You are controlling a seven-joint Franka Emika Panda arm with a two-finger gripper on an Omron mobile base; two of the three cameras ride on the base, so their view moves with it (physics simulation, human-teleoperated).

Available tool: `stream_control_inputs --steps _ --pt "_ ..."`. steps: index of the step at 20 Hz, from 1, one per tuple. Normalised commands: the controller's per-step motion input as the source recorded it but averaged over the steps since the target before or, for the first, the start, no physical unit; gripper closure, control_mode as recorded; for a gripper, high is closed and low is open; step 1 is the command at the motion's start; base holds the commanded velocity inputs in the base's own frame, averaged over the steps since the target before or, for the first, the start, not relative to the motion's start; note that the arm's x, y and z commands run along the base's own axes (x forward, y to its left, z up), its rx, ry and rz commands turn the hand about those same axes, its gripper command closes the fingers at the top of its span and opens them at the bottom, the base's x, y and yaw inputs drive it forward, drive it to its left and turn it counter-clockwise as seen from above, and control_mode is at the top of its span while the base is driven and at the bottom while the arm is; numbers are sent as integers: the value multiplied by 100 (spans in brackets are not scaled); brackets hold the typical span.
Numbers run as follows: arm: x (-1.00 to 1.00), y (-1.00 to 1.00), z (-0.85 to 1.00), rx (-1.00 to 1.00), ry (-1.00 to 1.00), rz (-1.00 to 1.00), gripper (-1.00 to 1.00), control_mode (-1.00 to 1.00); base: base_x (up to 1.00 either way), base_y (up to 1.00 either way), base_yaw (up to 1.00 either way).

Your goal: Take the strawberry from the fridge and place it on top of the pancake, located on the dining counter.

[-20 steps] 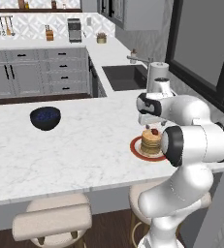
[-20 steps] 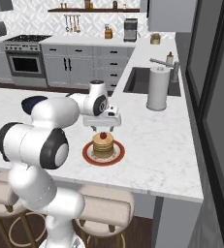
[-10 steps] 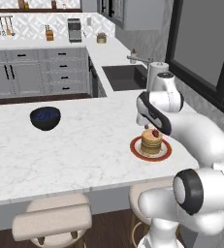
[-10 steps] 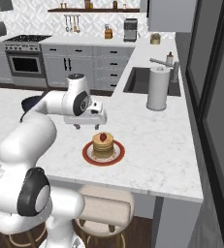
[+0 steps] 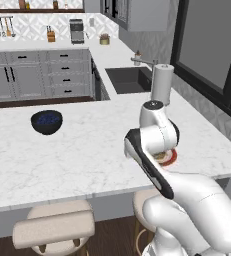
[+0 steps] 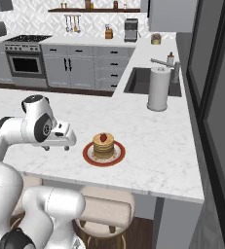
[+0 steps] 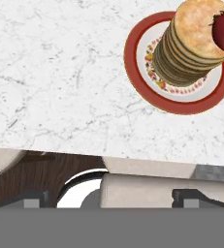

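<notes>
Strawberry (image 6: 103, 137): lay on top of the pancake (image 6: 103, 146) on its red-rimmed plate (image 6: 90, 158) at the near edge of the bench (image 6: 162, 146); gripper (image 6: 60, 141) just left, clear of it, jaw state indeterminable; placement judged complete.

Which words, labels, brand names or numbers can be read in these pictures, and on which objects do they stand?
None: no readable text stands on anything.
The plate under the pancake has only a coloured pattern inside its red rim, no letters.
The paper towel roll is plain.
The oven shows no legible marks.
</notes>
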Motion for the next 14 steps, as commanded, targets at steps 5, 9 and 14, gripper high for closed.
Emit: stream_control_inputs --steps 5,9,14 --pt "-24 28 -28 0 12 0 -100 -100 0 0 0" --pt "0 1 -5 0 2 0 -100 -100 0 0 0" --pt "0 0 -5 0 1 0 -100 -100 0 0 0"
